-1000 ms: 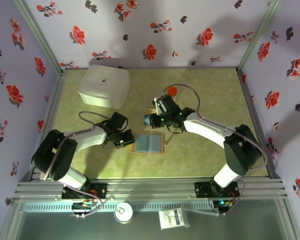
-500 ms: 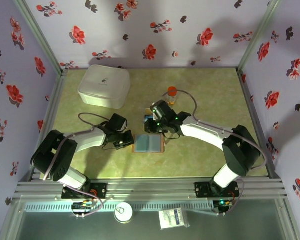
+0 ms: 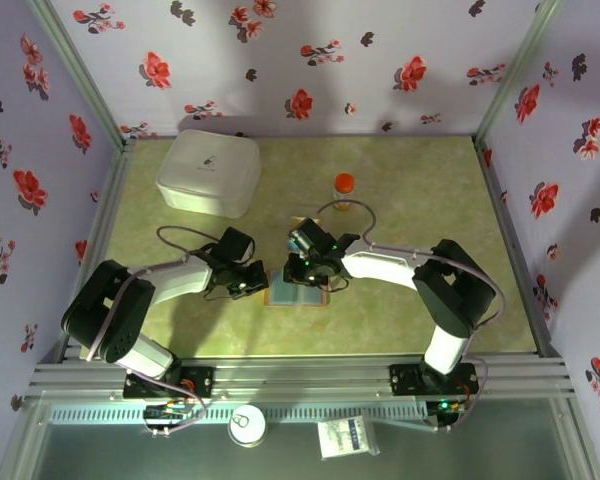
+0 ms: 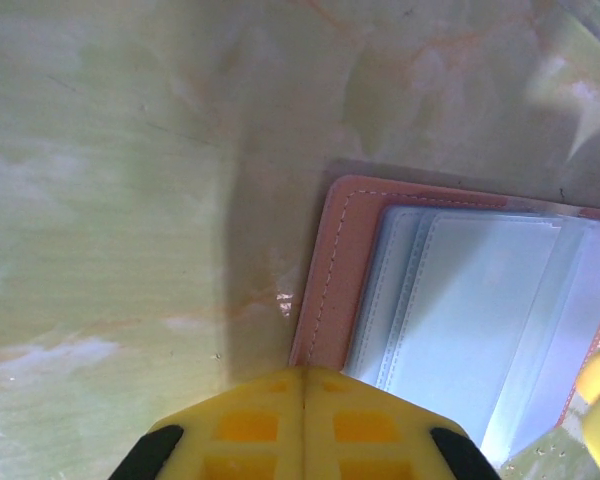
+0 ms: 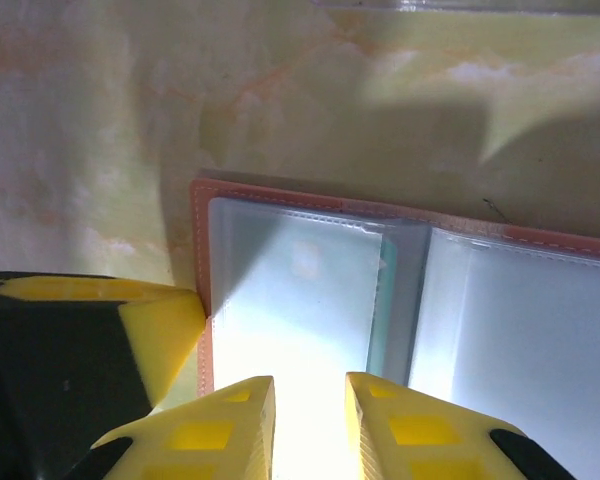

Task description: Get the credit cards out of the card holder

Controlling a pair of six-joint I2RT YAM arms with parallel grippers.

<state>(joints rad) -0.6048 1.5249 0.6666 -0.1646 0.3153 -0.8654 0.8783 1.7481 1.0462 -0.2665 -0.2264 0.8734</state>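
Across the whole floor of the booth lies a green marbled table point(image 3: 430, 190), walled with flowered paper. At its near edge stand two white arms, the left arm point(image 3: 155, 285) and the right arm point(image 3: 400, 265), both bent inward toward the middle. A white lidded box point(image 3: 208, 172) sits at the back left, well apart from them.

Between the two wrists, near the middle of the table, the card holder point(image 3: 298, 294) lies open and flat, brown rim around pale blue-grey clear pockets.

The left gripper point(image 4: 302, 430) is at the holder's left side. Its yellow fingers are pressed together with only a seam between them, holding nothing, and the tip rests against the holder's brown edge.

The right gripper point(image 5: 308, 420) hangs over the holder's left-hand pocket. Its jaws are parted by a narrow gap through which the lit pocket shows, and nothing is seen between them. From the right wrist the left gripper's yellow tip shows just beside them, touching the rim.

A small bottle with an orange cap point(image 3: 344, 186) stands upright behind the holder, apart from it.

Of the credit cards point(image 5: 386, 290), a thin teal strip shows inside a pocket by the fold; how many are in there cannot be told.
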